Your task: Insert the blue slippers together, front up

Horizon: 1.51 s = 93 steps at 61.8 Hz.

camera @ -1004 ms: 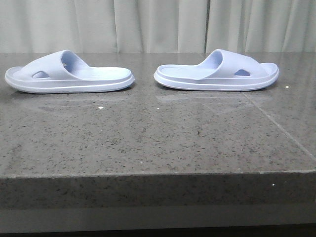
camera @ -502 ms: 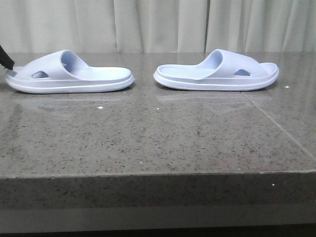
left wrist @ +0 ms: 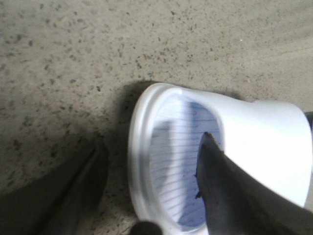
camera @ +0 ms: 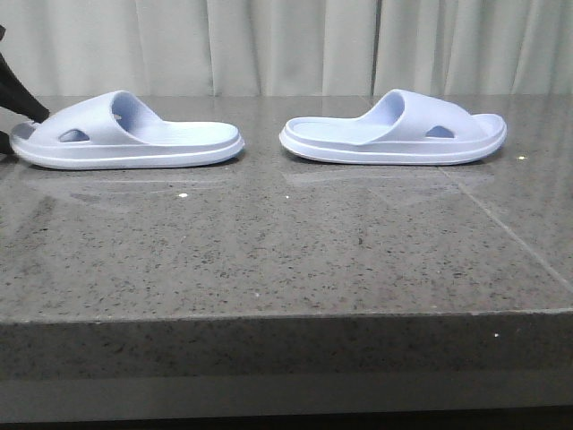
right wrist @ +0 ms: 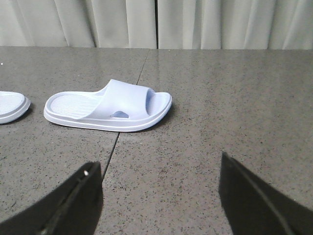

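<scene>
Since a second ago the left gripper (camera: 12, 125) has crept in at the frame's left edge, its wide-spread fingers straddling the toe of the left slipper (camera: 125, 134). At right-centre lies the right slipper (camera: 394, 130), well apart from its mate. Out of the front view, the right gripper (right wrist: 159, 196) hangs wide, empty. Nothing lifted; joining remains.

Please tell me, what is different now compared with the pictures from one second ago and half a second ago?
The left end effector has come in from the left edge and now straddles the toe end of the left slipper, one finger inside it, jaws open, nothing held. Both slippers, including the right slipper, stayed where they were on the table.
</scene>
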Each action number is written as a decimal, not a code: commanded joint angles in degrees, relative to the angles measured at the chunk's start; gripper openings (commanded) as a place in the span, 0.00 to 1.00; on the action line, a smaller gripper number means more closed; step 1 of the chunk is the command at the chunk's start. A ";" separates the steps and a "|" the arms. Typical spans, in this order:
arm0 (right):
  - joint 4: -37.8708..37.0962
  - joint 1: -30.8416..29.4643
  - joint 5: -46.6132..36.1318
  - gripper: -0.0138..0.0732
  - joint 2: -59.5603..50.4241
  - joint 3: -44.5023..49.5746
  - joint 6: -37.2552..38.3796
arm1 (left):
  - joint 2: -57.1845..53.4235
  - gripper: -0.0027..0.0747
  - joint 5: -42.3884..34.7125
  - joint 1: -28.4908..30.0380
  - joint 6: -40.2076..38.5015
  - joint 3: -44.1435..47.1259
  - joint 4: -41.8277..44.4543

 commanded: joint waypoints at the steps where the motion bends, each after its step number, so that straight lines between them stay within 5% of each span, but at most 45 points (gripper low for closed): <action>1: -0.67 -0.35 -4.28 0.76 1.01 -1.94 -0.21 | -0.47 0.56 2.48 -0.01 0.43 -0.91 0.15; 21: -0.67 -0.35 -4.28 0.76 1.01 -1.94 -0.21 | 1.21 0.54 3.08 -0.79 0.80 -0.91 1.57; 37: -0.67 -0.35 -4.28 0.76 1.01 -1.94 -0.21 | 1.21 0.35 2.71 -0.79 2.96 -0.91 1.33; 65: -0.67 -0.35 -4.28 0.76 1.01 -1.94 -0.21 | 1.21 0.34 1.33 -3.73 3.83 -0.91 -0.37; 76: -0.67 -0.35 -4.28 0.76 1.01 -1.94 -0.21 | 1.21 0.00 1.60 -3.73 3.99 -0.91 -1.17; 93: -0.67 -0.35 -4.28 0.76 1.01 -1.94 -0.21 | 1.21 0.01 10.68 -2.00 5.00 -0.91 -11.20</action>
